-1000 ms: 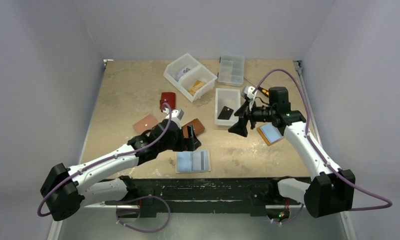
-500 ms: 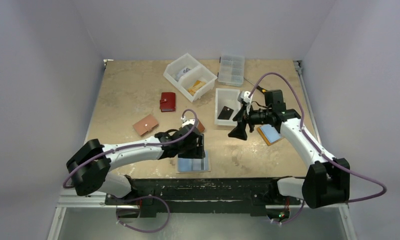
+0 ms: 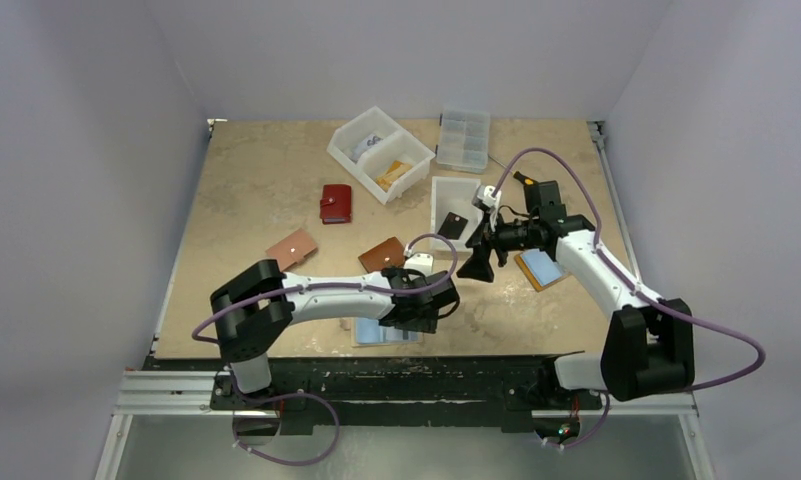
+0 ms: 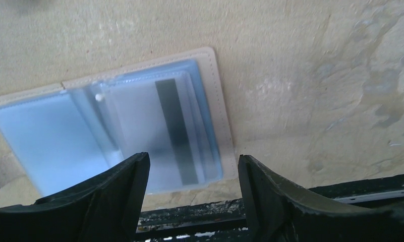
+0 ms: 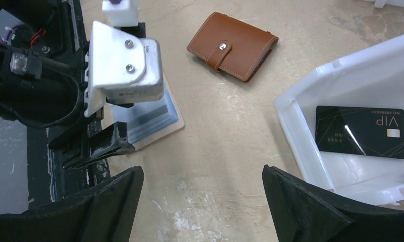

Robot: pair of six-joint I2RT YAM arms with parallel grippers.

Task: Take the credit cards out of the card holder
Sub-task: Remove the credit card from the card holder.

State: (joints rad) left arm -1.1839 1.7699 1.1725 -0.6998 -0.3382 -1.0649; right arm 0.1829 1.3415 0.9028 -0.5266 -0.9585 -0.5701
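step: striped card (image 4: pixel 175 126) out of open card holder (image 4: pixel 219 108) | my left gripper (image 4: pixel 192 160): jaws apart, empty | how: I'd pinch the card's edge alone, holder kept flat

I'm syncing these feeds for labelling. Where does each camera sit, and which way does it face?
Top external: above and behind the bases, looking down at the table; both arms show.
Left wrist: on the left arm, looking down at the open card holder; the left gripper frames the bottom.
Right wrist: on the right arm, looking down at the brown card holder and the black card in the white bin; the right gripper frames the bottom.
Shared: both wrist views show the open card holder.
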